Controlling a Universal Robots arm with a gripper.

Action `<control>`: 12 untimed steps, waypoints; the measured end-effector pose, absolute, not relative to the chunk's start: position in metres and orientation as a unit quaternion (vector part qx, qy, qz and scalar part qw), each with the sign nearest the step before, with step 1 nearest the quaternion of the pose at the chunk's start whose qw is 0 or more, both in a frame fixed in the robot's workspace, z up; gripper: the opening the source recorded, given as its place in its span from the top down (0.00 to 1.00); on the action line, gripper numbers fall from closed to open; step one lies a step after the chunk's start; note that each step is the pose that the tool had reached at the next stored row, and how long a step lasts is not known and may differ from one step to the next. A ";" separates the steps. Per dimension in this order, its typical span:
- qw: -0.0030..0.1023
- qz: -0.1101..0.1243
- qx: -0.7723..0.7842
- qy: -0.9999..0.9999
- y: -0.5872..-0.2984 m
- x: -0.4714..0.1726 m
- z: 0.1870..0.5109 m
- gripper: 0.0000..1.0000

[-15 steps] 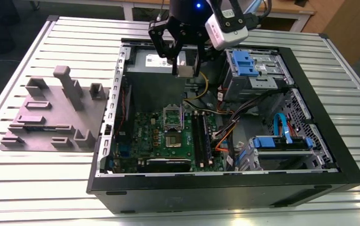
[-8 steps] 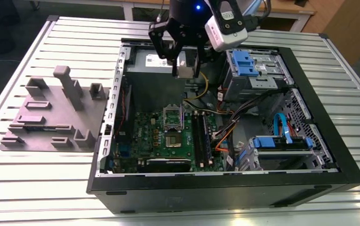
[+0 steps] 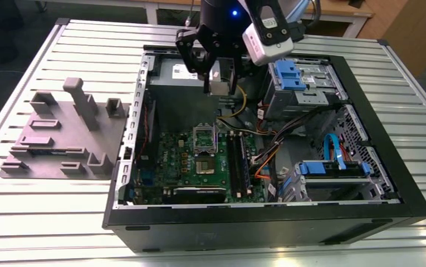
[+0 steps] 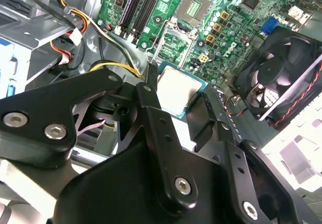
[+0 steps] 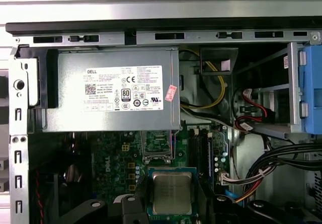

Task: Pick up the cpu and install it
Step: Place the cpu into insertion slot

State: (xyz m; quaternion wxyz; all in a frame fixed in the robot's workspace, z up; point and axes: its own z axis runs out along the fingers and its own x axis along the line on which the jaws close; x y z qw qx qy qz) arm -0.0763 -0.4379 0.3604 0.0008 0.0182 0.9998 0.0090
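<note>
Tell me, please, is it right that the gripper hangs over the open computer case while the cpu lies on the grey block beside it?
Not quite: the cpu is not on the grey block; the second wrist view shows it clamped in the gripper, which does hang over the open computer case.

Slatted metal table; on it, grey block beside open computer case
</note>
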 end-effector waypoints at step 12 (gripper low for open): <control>0.001 0.009 0.018 1.000 -0.442 -0.076 0.359 0.53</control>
